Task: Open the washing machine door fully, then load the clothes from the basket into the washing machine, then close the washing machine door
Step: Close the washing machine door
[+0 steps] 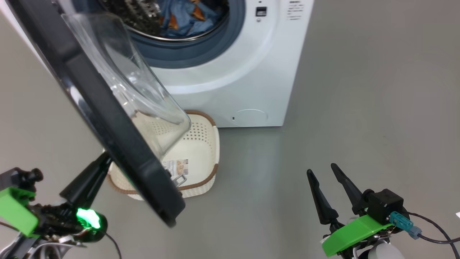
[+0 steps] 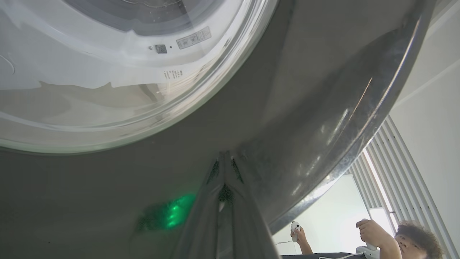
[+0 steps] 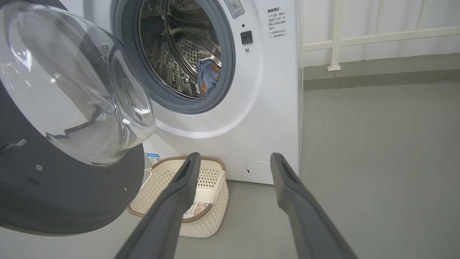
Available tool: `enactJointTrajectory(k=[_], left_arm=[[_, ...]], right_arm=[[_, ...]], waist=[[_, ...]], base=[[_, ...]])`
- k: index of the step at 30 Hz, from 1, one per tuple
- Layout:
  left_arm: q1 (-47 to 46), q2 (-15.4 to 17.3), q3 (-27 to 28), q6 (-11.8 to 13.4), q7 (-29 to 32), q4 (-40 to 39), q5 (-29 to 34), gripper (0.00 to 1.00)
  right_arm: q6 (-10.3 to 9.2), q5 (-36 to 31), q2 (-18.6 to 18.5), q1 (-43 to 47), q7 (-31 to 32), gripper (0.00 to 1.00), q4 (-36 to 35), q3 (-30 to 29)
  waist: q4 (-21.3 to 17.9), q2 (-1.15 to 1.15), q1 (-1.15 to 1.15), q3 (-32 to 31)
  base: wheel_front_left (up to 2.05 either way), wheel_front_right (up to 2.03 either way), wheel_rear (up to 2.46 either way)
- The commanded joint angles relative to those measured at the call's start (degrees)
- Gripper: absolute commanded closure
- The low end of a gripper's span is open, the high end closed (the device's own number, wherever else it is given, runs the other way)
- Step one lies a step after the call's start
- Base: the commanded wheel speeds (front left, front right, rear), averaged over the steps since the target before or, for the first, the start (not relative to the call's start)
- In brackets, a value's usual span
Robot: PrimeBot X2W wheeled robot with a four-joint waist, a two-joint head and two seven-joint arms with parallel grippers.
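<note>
The washing machine (image 1: 251, 72) stands ahead with its door (image 1: 107, 118) swung partly open; the black rim slants across the left of the head view and the glass bowl bulges toward the drum. Light blue clothes (image 1: 187, 18) lie inside the drum (image 3: 208, 77). The cream basket (image 1: 205, 144) sits on the floor below the opening, and I see just a paper label on its floor. My left gripper (image 1: 104, 162) is shut, its tips against the door's glossy outer face (image 2: 224, 158). My right gripper (image 1: 321, 169) hangs open and empty, far right of the door (image 3: 235, 158).
Grey floor (image 1: 359, 108) stretches to the right of the machine. A white railing and wall (image 3: 359, 36) stand behind it. A person (image 2: 413, 241) holding hand controllers shows past the door's edge in the left wrist view.
</note>
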Motion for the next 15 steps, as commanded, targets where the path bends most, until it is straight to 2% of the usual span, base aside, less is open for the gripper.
enactJointTrajectory(k=[1,15], left_arm=[[-2.1,0.6,0.7,-0.8,0.0,-1.3,-0.5,1.00],[-8.4,0.0,-4.8,-4.0,-11.3,6.8,0.5,1.00]], right_arm=[[0.09,0.5,0.4,0.4,-0.7,0.00,-1.6,1.4],[0.09,1.1,0.4,0.8,-0.7,0.00,-3.0,1.2]], waist=[[-1.7,0.00,0.00,-0.1],[-6.9,0.00,0.00,0.0]], base=[[0.00,0.00,0.00],[0.00,0.00,0.00]])
